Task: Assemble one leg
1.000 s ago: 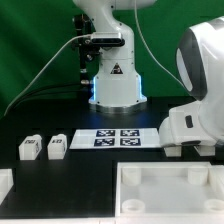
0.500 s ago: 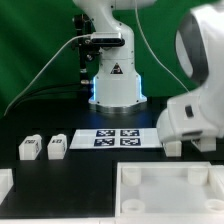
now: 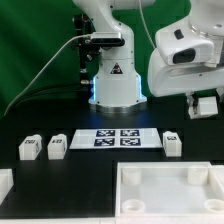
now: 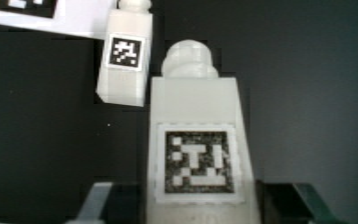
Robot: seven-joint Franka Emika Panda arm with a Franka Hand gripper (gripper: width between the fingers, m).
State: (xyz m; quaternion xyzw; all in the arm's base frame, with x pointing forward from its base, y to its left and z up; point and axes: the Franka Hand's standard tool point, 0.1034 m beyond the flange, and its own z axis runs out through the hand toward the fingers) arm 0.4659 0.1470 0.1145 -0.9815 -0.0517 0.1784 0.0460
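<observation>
No readable words or numbers.
You get only a triangle sign (image 3: 116,69) on the arm base (image 3: 115,92), and square tags (image 4: 197,158) on each leg (image 4: 197,100) and the marker board (image 3: 118,138).

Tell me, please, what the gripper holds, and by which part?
A leg, clamped by the fingers on its two sides at the tagged end, opposite the rounded tip.

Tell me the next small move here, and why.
Probably carry the leg toward a corner socket of the tray-like piece. The gripper is shut on that leg and holds it above the table, while another leg lies below, beside the marker board.
</observation>
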